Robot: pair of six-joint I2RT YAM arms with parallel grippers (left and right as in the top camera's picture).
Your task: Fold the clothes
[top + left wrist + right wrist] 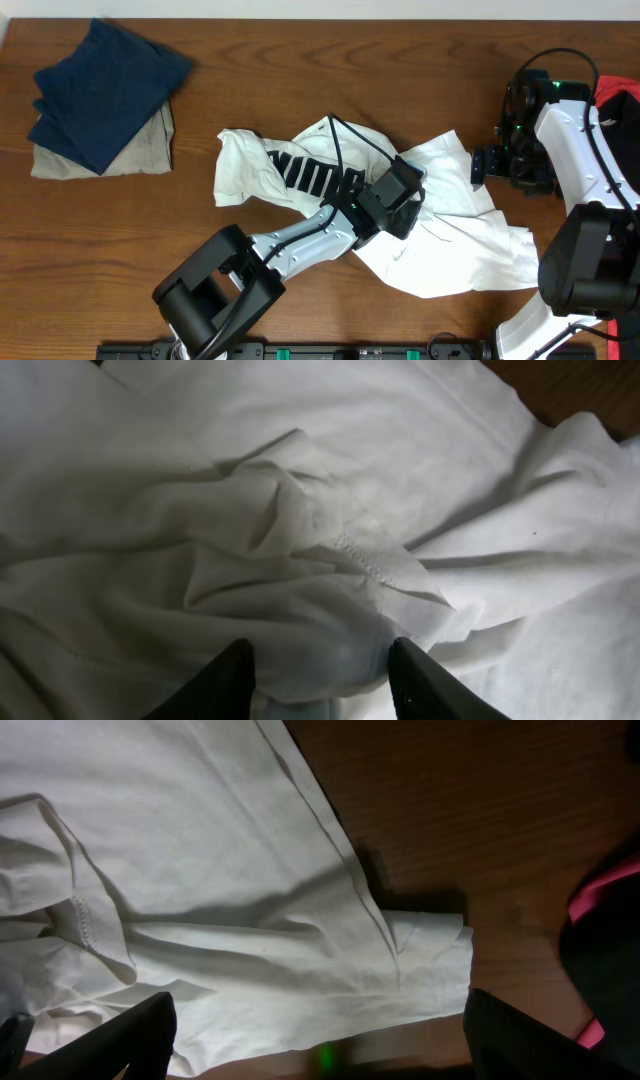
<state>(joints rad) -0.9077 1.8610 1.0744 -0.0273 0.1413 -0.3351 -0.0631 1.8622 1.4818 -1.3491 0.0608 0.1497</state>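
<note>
The brown wooden table carries the large white short-sleeved T-shirt, which lies crumpled in the middle and a little to the right, not yet spread out and not yet folded. The left arm reaches across its lower edge to the centre, and the right arm stands at the right side of the table. Well apart, in the far left corner, the navy blue folded garment lies on the beige folded garment; they do not stand in the way. The left tool is low over the cloth and partly open, with a raised ridge of fabric between its dark fingers; I cannot tell if it pinches the ridge already. The right tool is wide open above the right edge of the shirt and holds nothing. I judge that the step in hand is to take the shirt and pull it flat. To do it well, the left tool should catch one layer near the stitched hem, not the whole bunch, and the right tool should take the free corner so both can draw apart evenly. The black block lettering shows in twisted folds, so the body is turned over itself. A thin black cable of the left arm arches above the cloth, and a red thing sits by the right arm; both could catch.
</note>
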